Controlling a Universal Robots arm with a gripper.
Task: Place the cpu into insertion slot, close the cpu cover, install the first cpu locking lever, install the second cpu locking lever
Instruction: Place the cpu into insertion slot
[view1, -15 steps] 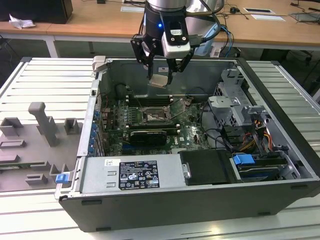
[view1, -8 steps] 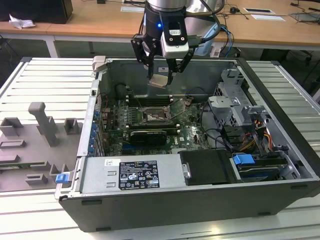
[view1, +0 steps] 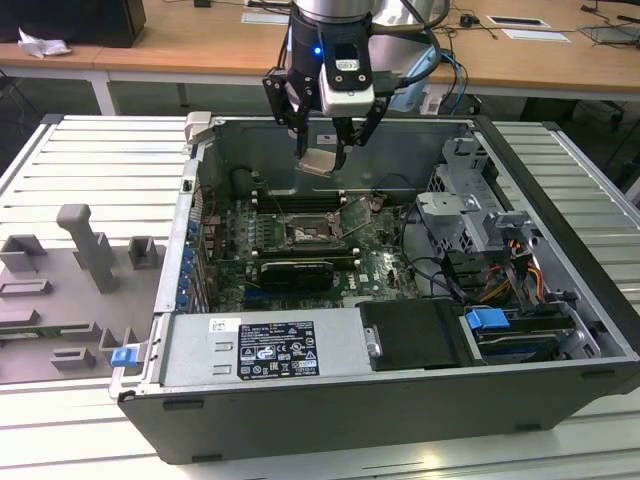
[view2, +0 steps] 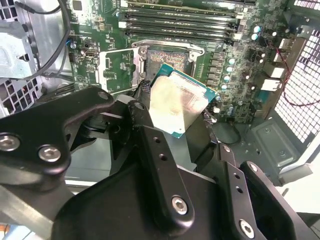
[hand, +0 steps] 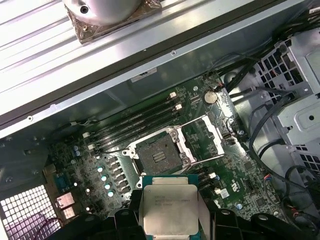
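**Gripper holds the cpu above the board**

Its jaws pinch it by opposite edges, apart from the insertion slot at the circuit board's middle, whose cpu cover stands flipped open. The cpu looks light, stiff, fragile; edge-holding seems safest, sparing the contacts.

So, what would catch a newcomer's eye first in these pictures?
First, the pincer holding the cpu by its edges, above the open computer case in the exterior view. Below it, on the green board, the insertion slot lies uncovered and empty in the first wrist view.
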